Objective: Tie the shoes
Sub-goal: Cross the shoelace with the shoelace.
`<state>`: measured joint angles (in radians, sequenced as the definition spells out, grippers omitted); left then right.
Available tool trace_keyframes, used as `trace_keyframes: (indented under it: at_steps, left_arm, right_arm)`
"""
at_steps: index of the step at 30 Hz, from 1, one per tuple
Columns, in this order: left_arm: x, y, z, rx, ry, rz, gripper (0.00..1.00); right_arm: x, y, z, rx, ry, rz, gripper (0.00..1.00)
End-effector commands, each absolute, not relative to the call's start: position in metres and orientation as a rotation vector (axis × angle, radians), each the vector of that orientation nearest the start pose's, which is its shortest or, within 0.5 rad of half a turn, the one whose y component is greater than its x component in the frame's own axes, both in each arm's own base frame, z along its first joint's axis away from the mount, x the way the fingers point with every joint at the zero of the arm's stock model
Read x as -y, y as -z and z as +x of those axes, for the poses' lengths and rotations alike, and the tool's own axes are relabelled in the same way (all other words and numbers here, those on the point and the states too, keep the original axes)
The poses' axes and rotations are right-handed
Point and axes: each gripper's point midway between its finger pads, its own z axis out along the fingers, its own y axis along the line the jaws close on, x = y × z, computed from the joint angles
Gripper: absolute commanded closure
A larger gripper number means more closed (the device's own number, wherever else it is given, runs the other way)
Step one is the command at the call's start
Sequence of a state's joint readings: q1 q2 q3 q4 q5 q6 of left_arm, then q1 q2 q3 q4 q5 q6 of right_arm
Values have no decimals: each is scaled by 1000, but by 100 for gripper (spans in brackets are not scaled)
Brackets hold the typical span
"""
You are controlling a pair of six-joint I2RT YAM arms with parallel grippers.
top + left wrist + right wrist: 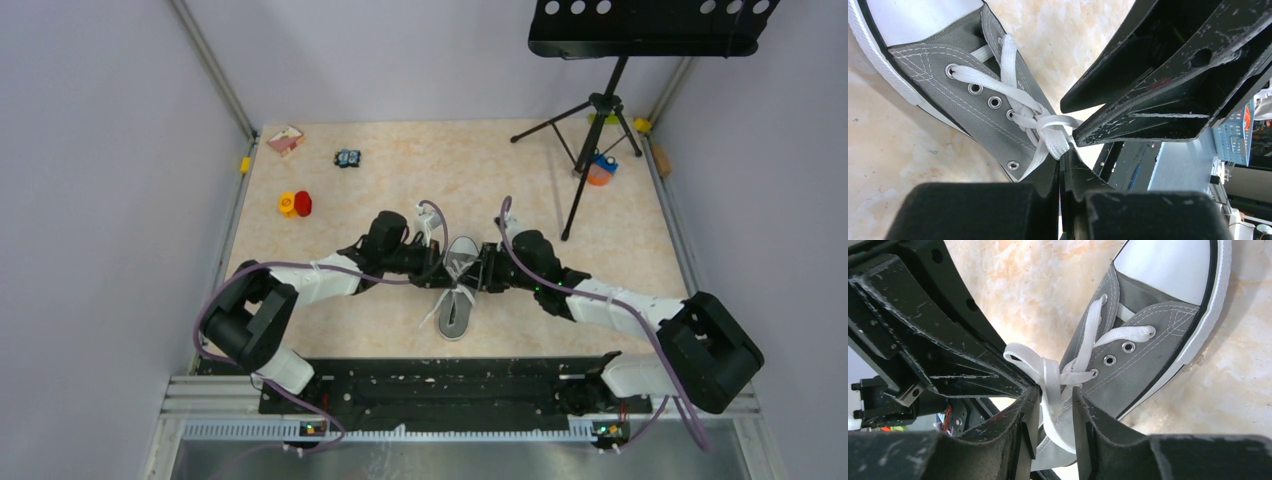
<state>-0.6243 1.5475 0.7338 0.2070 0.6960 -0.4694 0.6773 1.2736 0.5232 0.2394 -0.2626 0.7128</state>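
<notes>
**A:** Entry one, far left of the tabletop (400, 170)?

**B:** Small red and yellow pieces (295, 204), well apart from the work and likely no part of it.

**A:** Left gripper (1064, 156)?

**B:** Fingers closed, pinching a strand of the laces (1020, 95) just beside the crossing above the eyelets. Probable purpose: holding that strand taut while the knot is formed.

**A:** The sneaker (456, 315)?

**B:** Grey canvas, white toe cap. Centre of the tabletop, between the two arms, toe far, heel near, sole down. Loose lace ends trail off its near-left side. So placed, each arm reaches one side of the lacing.

**A:** Right gripper (1055, 396)?

**B:** Fingers (1098, 440) parted, one on either side of a hanging strand, not clamping it. Seemingly lined up to take it.

**A:** Far right?

**B:** Black tripod stand (600, 110), uninvolved.

**A:** Brands, labels, writing?

**B:** None legible on the sneaker, stand or arms.
</notes>
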Motion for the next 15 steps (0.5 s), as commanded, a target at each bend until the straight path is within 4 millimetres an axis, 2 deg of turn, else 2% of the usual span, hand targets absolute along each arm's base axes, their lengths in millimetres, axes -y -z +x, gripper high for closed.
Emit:
trace_keyframes:
  at_steps: [1, 4, 5, 8, 15]
  left_arm:
    - [325, -127, 228, -2169, 1379, 656, 100]
    - [324, -127, 228, -2171, 1379, 655, 100]
    - [325, -127, 227, -2169, 1381, 657, 100]
    - [324, -127, 228, -2176, 1374, 651, 100]
    - [321, -127, 234, -2191, 1324, 611, 100]
  right_arm:
    - [-278, -103, 240, -2231, -1068, -125, 67]
    - [-278, -102, 240, -2231, -1068, -122, 68]
    - [-278, -103, 240, -2228, -1067, -118, 72]
    - [-277, -109, 242, -2199, -1069, -104, 100]
    - [-274, -115, 233, -2190, -1089, -139, 100]
